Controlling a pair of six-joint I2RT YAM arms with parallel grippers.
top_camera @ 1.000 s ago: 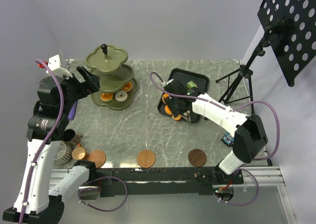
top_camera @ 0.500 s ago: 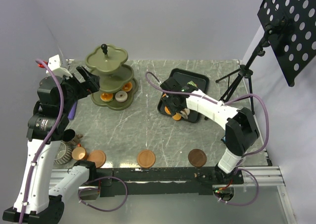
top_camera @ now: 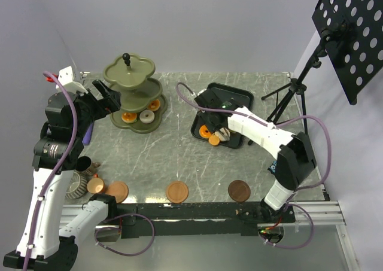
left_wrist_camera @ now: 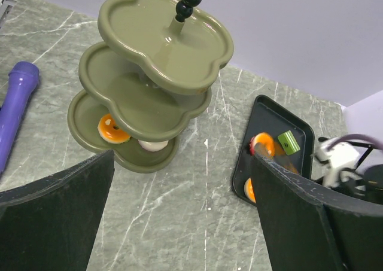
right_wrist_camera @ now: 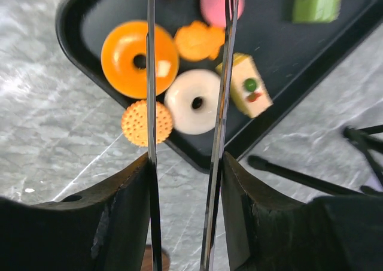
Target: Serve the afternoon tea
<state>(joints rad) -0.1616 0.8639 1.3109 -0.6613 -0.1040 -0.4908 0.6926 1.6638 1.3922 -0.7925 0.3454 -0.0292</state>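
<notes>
Glossy ring-shaped orange pastry (right_wrist_camera: 122, 55) on smooth black rectangular tray (right_wrist_camera: 93, 11)

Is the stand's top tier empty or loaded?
Empty: the top tier shows bare green in the left wrist view; the orange pastry sits on the bottom tier.

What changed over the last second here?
The right gripper, clamping the metal tongs, moved toward the black tray's far end, uncovering the orange donut and white donut at its near end. The left gripper, three-tier stand and saucers stayed put.
</notes>
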